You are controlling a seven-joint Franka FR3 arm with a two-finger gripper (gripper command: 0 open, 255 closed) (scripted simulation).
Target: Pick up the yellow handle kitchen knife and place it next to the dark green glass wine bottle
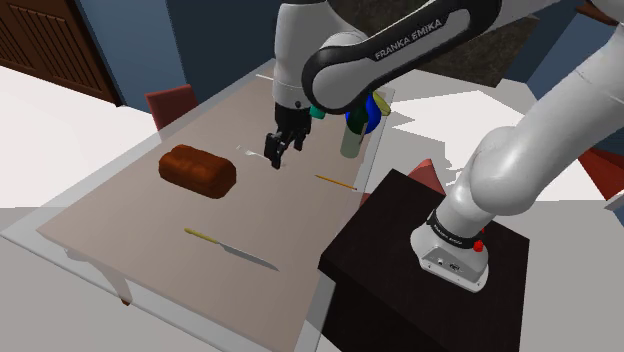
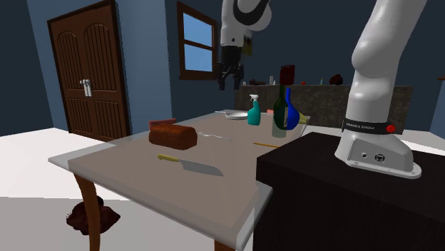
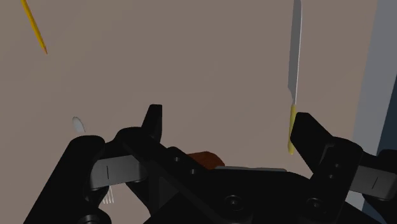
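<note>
The gripper (image 1: 283, 148) hangs well above the table (image 1: 120, 210), its fingers (image 3: 153, 122) spread apart with nothing between them: released, holding nothing. The knife (image 1: 232, 249) lies flat on the table, well apart from the gripper and below it, towards the table's near edge in the shoulder view. Its yellow handle (image 1: 200, 235) points to that view's left and its blade (image 1: 258, 260) to the right. In the wrist view the handle's end appears just beside one fingertip, the blade running away from the gripper; no contact is seen, as the gripper is high above the surface. The bottle (image 2: 279, 113), dark green, stands upright on the far side of the gripper from the knife, near the table corner by the stand (image 1: 420, 260). A blue bottle (image 2: 289, 100) stands just beside it and a teal spray bottle (image 2: 254, 112) is near. A brown loaf (image 1: 197, 168) rests on the table below the gripper, to the shoulder view's left of it. A yellow pencil (image 1: 336, 182) lies between the gripper and the stand. Knife and bottle are well apart.
</note>
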